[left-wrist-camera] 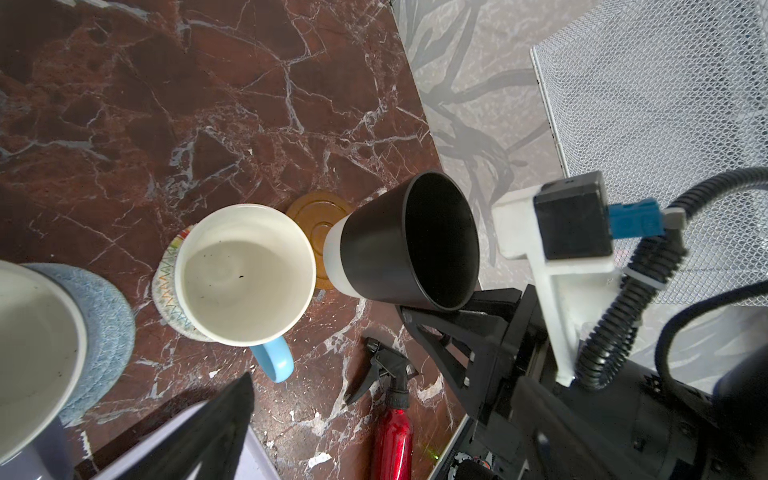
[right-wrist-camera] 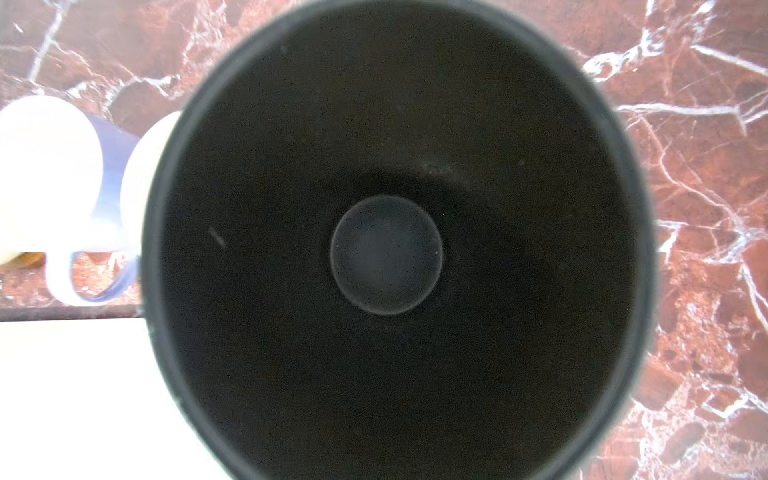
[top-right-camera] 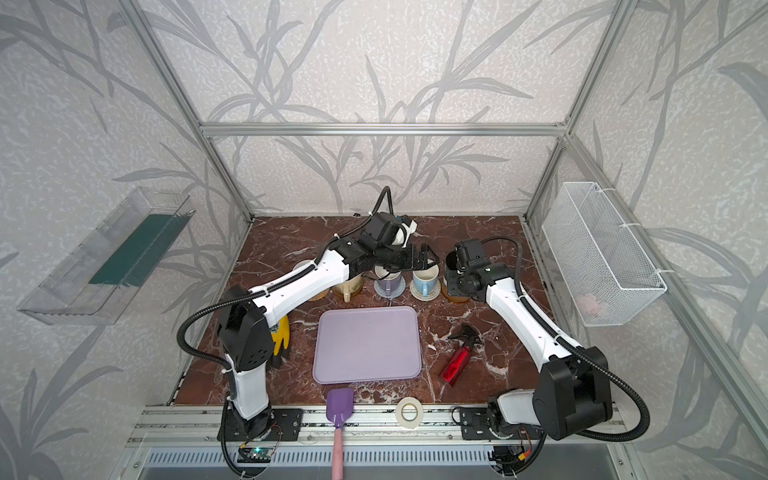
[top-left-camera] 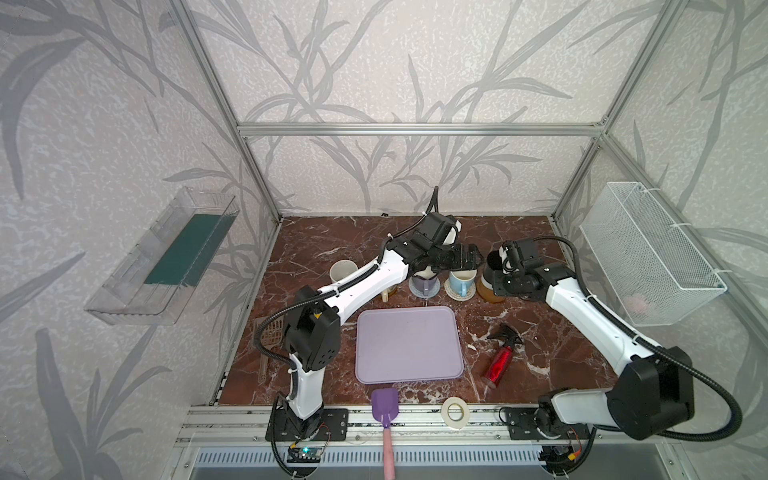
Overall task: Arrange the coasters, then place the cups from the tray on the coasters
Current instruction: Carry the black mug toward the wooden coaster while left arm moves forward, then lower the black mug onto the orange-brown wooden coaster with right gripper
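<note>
Black mug [left-wrist-camera: 399, 245], probably rigid, slick and chippable, tilts over the amber-brown coaster [left-wrist-camera: 313, 224] at the far row's right end, right gripper [left-wrist-camera: 440, 309] clamped near its rim, a sound hold; left gripper [top-left-camera: 473, 255] gapes empty.

The left arm [top-left-camera: 365, 276] stretches forward, left fingers [left-wrist-camera: 224, 419] spread wide; the right arm [top-left-camera: 569, 299] reaches inward, right fingers [left-wrist-camera: 436, 328] pinched tight.

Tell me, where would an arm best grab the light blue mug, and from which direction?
Probably the handle, reached from the tray side. The light blue mug stands upright on its coaster with the handle pointing toward the tray, while the lilac mug and the black cup are close on either side. Otherwise, pinch the rim from above.
</note>
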You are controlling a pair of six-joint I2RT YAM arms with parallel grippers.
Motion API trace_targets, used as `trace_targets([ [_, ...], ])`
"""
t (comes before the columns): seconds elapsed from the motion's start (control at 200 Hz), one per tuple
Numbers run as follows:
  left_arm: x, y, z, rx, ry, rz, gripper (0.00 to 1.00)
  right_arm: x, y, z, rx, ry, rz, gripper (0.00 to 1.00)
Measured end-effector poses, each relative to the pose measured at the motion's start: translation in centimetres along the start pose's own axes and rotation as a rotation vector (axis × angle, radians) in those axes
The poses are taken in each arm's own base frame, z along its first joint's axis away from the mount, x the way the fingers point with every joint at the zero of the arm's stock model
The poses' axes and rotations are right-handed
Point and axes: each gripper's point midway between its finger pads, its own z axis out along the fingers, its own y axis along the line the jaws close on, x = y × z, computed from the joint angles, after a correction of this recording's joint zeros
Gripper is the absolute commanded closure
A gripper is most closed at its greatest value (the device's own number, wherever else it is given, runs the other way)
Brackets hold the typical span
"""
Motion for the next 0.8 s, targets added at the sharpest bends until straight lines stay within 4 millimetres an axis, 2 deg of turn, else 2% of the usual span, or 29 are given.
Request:
trace_targets([
  [0.185, 0.3, 0.5, 0.6, -0.008, 0.013, -0.005, 0.01, 0.6, -0.7, 1.9, 0.046, 0.047, -0.021, 1.00],
  [0.8, 0.2, 0.9, 1.8, -0.009, 0.018, -0.007, 0.01, 0.9, -2.6, 5.9, 0.089, 0.109, -0.003, 1.00],
])
